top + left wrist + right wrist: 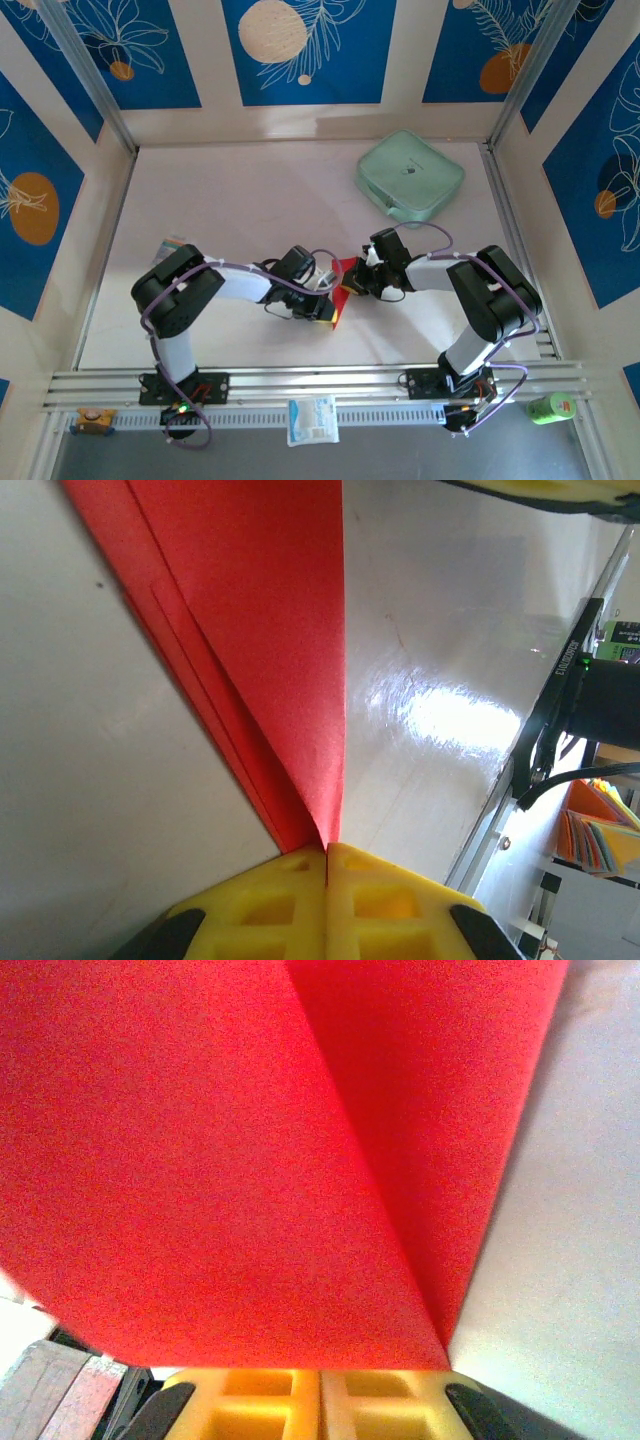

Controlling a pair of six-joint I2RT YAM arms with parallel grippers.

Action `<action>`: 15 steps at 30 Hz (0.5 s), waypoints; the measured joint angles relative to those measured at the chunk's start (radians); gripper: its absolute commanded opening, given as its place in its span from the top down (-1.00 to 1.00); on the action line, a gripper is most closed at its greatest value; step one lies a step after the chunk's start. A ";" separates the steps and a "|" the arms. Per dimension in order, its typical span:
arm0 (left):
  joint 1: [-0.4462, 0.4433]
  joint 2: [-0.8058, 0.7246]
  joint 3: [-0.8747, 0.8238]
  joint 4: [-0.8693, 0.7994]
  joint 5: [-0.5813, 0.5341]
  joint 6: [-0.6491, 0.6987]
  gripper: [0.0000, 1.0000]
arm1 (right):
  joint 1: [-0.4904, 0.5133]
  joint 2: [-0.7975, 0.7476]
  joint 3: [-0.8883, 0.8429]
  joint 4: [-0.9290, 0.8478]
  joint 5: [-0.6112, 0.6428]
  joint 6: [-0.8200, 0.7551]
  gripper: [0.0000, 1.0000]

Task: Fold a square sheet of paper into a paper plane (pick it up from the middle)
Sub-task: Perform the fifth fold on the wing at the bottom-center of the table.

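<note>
Two yellow fingers (270, 905) on the left gripper (326, 855) are squeezed tight together with no gap. They pinch the thin end of the one red paper (270, 630). In the left wrist view the paper spreads up and away from them like a fan. It has folded layers along its left side, and the pale table (100, 780) is behind it.

The right gripper (320, 1375) has two yellow fingers (250, 1395) too, and they are closed side by side. Their tips sit at the edge of the paper. The paper covers most of that view and has one fold line running down to the right. It cannot be told if these fingers hold the paper.

From above, the left arm (180, 290) and the right arm (490, 290) both reach in to the middle of the table, near the front. The paper sits between the two grippers. One green case (410, 177) lies well apart at the back right. One white packet (312, 420) lies by the front rail (300, 385), between the two arm bases. One small green thing (550, 407) lies at the front right corner.
</note>
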 measured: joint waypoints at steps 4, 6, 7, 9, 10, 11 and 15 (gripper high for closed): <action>-0.003 -0.014 -0.004 -0.013 0.003 0.002 0.71 | 0.000 0.000 0.001 -0.001 0.000 0.000 0.82; -0.007 -0.019 -0.009 -0.028 0.002 0.006 0.91 | 0.001 0.001 0.002 -0.002 0.001 0.000 0.82; -0.008 -0.019 -0.014 -0.033 0.001 0.008 0.95 | 0.001 0.002 0.003 -0.003 0.001 0.000 0.82; -0.008 -0.021 -0.016 -0.037 -0.001 0.010 0.95 | 0.001 0.004 0.005 -0.004 0.000 0.003 0.82; -0.008 -0.022 -0.017 -0.038 -0.001 0.011 0.93 | 0.001 0.004 0.006 -0.004 0.000 0.003 0.82; -0.008 -0.022 -0.017 -0.037 -0.001 0.011 0.88 | 0.002 0.004 0.006 -0.004 0.000 0.004 0.82; -0.008 -0.023 -0.018 -0.037 -0.001 0.011 0.84 | 0.002 0.005 0.006 -0.004 0.000 0.004 0.82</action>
